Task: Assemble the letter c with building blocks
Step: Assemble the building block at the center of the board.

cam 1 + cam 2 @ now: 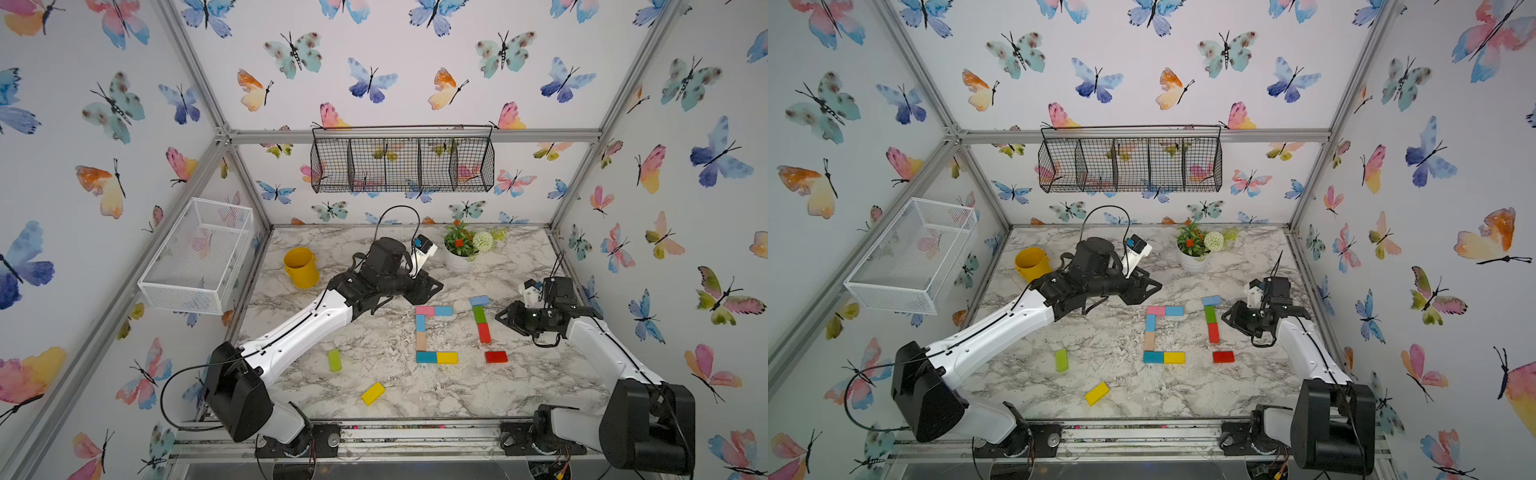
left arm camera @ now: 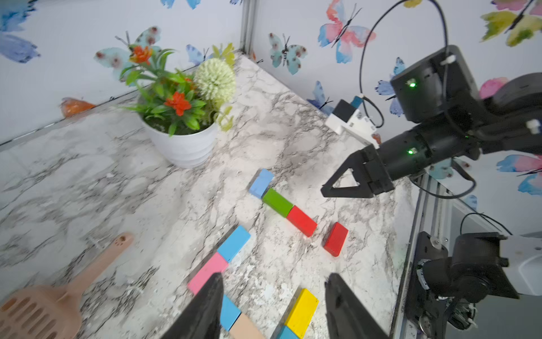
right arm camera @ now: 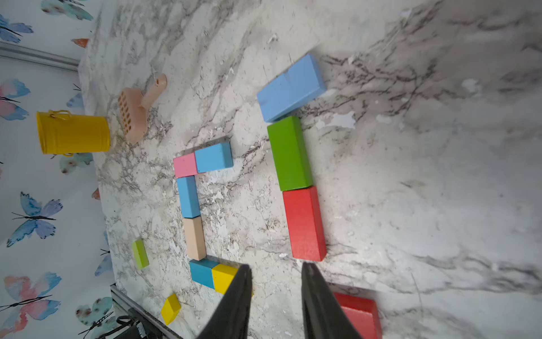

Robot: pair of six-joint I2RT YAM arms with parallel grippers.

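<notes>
Six building blocks form a C in both top views: pink [image 1: 424, 310] and teal [image 1: 444, 311] on the far side, blue [image 1: 420, 323] and tan [image 1: 421, 340] down the spine, teal [image 1: 426, 357] and yellow [image 1: 447, 358] nearest. To its right lie a light blue block [image 1: 479, 300], a green block [image 1: 479, 314] and a red block [image 1: 484, 332] in a column, with another red block [image 1: 496, 356] apart. My left gripper [image 2: 274, 281] hovers open and empty beyond the C's far end. My right gripper [image 3: 275, 267] is open and empty right of the column.
A loose light green block [image 1: 334, 360] and a yellow block [image 1: 372, 393] lie front left. A yellow bucket [image 1: 301, 268], a tan scoop [image 3: 133, 111] and a potted plant [image 1: 457, 259] stand at the back. A white wire basket [image 1: 199, 253] hangs on the left wall.
</notes>
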